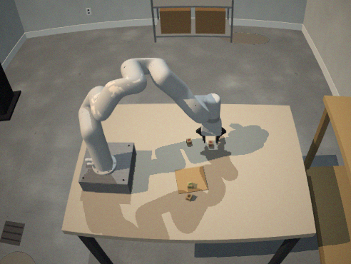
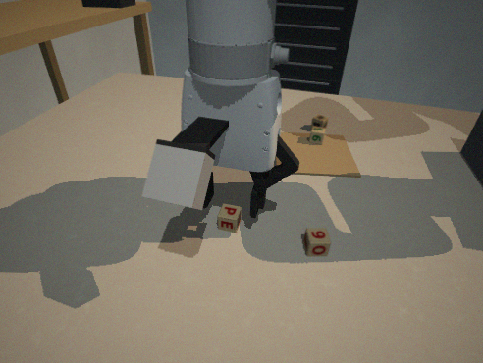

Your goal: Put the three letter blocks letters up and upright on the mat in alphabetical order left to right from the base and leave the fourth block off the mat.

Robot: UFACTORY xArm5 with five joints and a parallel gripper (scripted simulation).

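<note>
My gripper is open and low over the table, beyond the mat. Its two black fingers stand on either side of a block with red letters, which rests on the table; I see P and E on its near side. A second red-lettered block lies on the table a little apart. The brown mat lies flat. A green-lettered block sits on the mat near its edge. A dark-marked block lies just off the mat.
The robot's base stands on the left of the table. A wooden side table stands past the right edge. The gripper's white camera box hangs over the table beside the fingers.
</note>
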